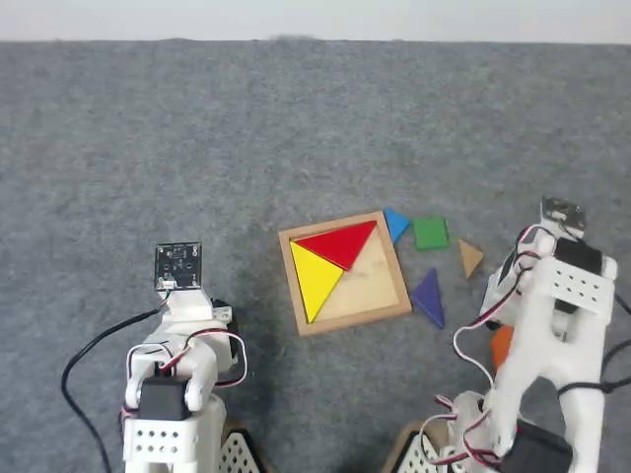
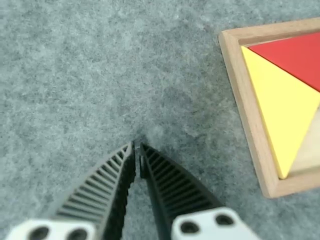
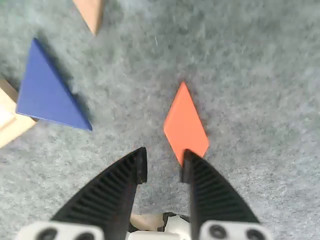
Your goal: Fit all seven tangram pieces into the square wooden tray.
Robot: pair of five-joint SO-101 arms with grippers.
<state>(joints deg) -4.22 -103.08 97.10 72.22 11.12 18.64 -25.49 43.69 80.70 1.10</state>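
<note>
The right gripper is held narrowly open just short of the orange parallelogram, whose long axis is aligned with the fingers. The left gripper is closed, left of the wooden tray. A yellow triangle and red triangle are seated inside. A dark blue triangle, tan triangle and green square are scattered to the right.

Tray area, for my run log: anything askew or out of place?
The tray sits at a slant on the grey mat, holding only the red triangle and yellow triangle. Five pieces lie loose beside it, the orange piece nearest the right gripper. Nothing looks damaged.
</note>
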